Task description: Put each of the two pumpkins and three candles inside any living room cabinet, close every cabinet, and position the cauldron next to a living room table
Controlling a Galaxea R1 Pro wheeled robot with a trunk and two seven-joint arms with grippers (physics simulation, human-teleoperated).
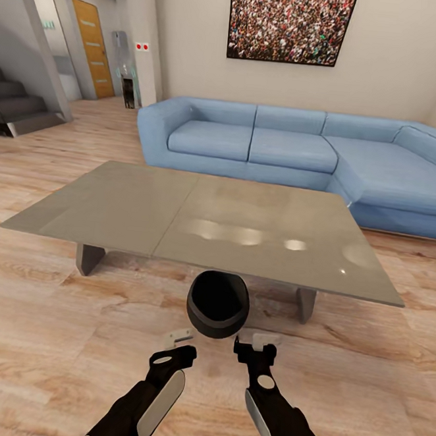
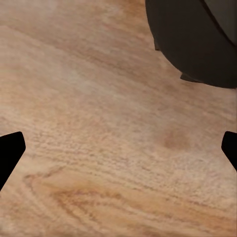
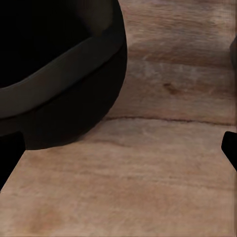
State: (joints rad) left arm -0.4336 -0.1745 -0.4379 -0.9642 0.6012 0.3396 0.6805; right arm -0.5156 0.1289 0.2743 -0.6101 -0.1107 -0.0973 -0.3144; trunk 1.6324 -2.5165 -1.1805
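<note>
Wooden floor (image 1: 49, 335) of the living room carries everything at this moment, and just above it both hands hover with nothing between their fingers: the left hand (image 1: 178, 343) and the right hand (image 1: 253, 343) are both spread wide and released, which the wrist views confirm, since the dark fingertips stand far apart at the borders with only floor between them. Just ahead of the hands, between them, the black cauldron (image 1: 218, 304) stands upright on the floor, touching neither hand. It is right at the near edge of the grey worktop (image 1: 198, 223), partly under its overhang and near one leg (image 1: 305, 303), so I judge this part of the task as practically done. Pumpkins, candles and the cabinet I cannot check from here. For moving away, open floor lies behind and to both sides; the worktop edge and the blue sofa (image 1: 296, 152) beyond it close the front.
</note>
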